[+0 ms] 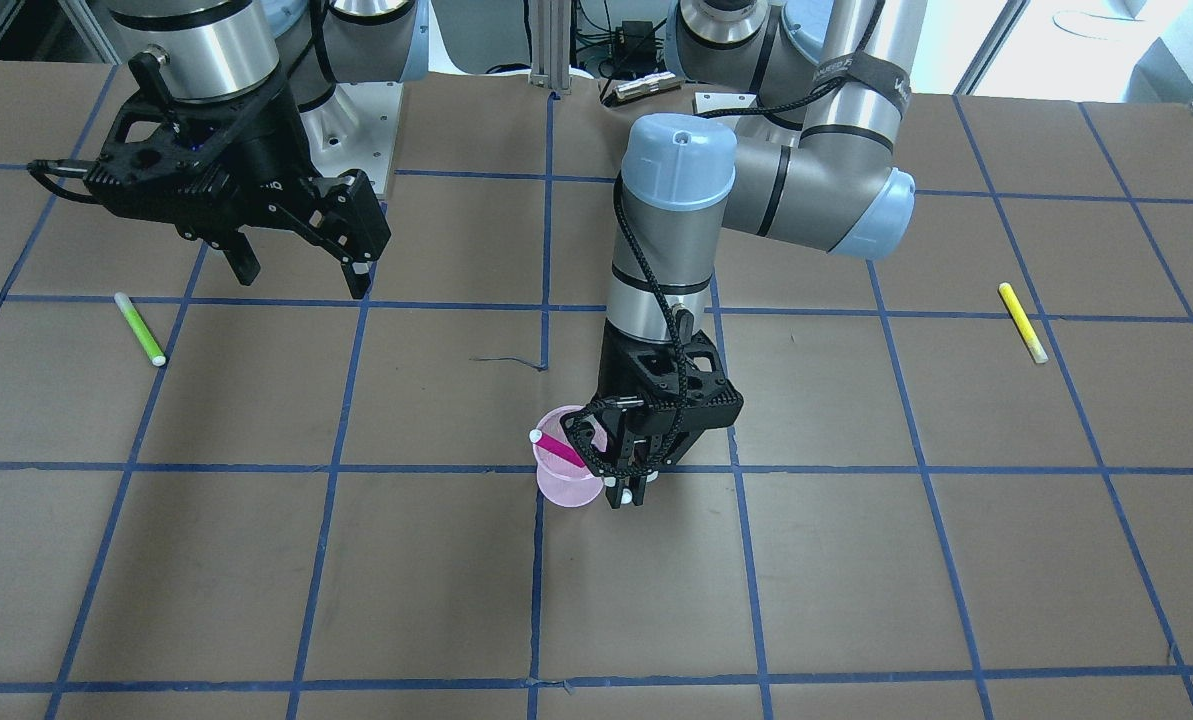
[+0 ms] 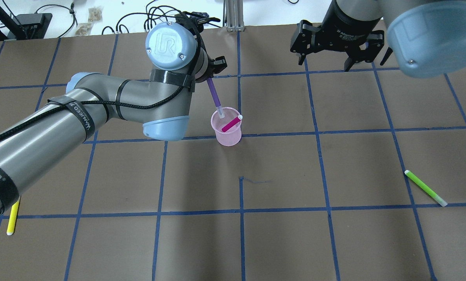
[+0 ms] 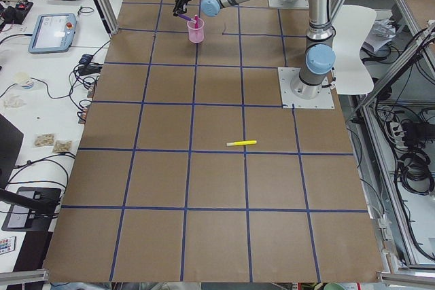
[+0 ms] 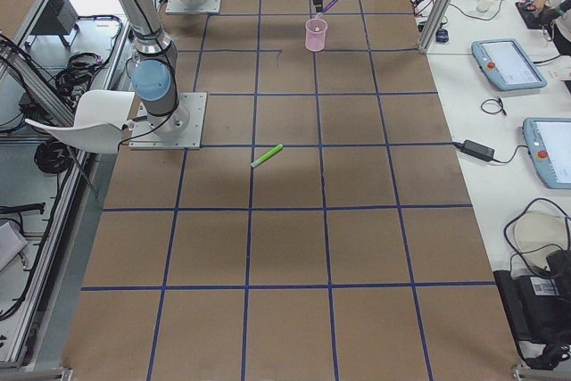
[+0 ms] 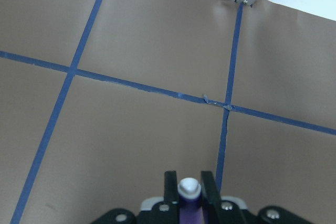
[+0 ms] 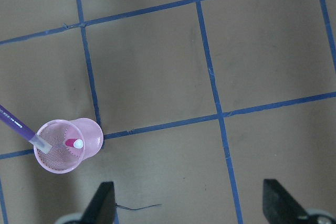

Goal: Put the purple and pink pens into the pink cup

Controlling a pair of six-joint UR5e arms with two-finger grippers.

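The step in hand looked to be dropping the second pen. The left gripper [image 1: 628, 488] was closed on the upper part of the purple pen [image 2: 214, 91], as the left wrist view showed, with the pen pinched between both fingers. The pen slanted down from the upper centre of the overhead view, and its lower tip sat just inside the far-left rim of the pink cup [image 2: 227, 136], in the middle of that frame.

To do this well, the pen probably needed to be brought nearer upright and moved further over the opening. It should then have been lowered before release, since a slanted drop at the rim could tip the light cup or let the pen slide out. The pink pen [image 2: 231, 125] already leaned inside against the right rim, so the free side was the safer target.

The right gripper [image 1: 303, 278] hung wide open and empty at the upper right, well apart from the cup.
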